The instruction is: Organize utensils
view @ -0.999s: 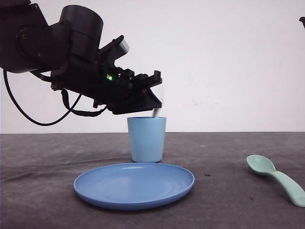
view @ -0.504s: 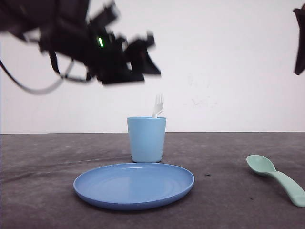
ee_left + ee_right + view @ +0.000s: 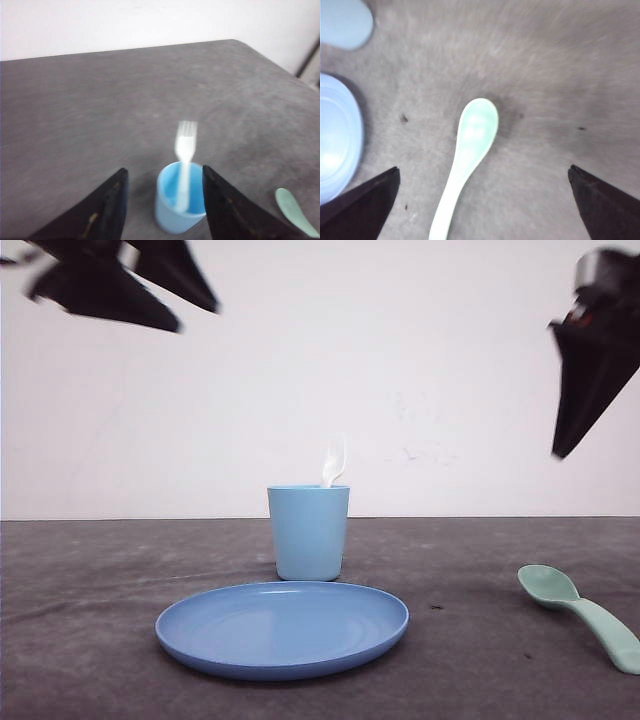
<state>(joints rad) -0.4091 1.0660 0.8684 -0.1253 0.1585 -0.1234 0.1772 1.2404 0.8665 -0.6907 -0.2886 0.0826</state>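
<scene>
The white fork (image 3: pixel 333 462) stands in the light blue cup (image 3: pixel 308 532), tines up, leaning on the rim. In the left wrist view the fork (image 3: pixel 185 145) and cup (image 3: pixel 172 215) sit below my left gripper (image 3: pixel 162 171), which is open and holds nothing. From the front, the left gripper (image 3: pixel 198 320) is high at the upper left, blurred. The mint-green spoon (image 3: pixel 580 612) lies on the table at the right. My right gripper (image 3: pixel 575 410) hangs above it. In the right wrist view the spoon (image 3: pixel 475 130) lies between the wide-open fingers of the right gripper (image 3: pixel 482 169), well below them.
A round blue plate (image 3: pixel 282 628) lies in front of the cup; its edge (image 3: pixel 335 135) and the cup (image 3: pixel 345 22) show in the right wrist view. The grey table (image 3: pixel 480 570) ends at a white wall behind.
The left gripper let go of the fork in the cup and rose up and to the left. The right gripper has come down into view at the upper right.
</scene>
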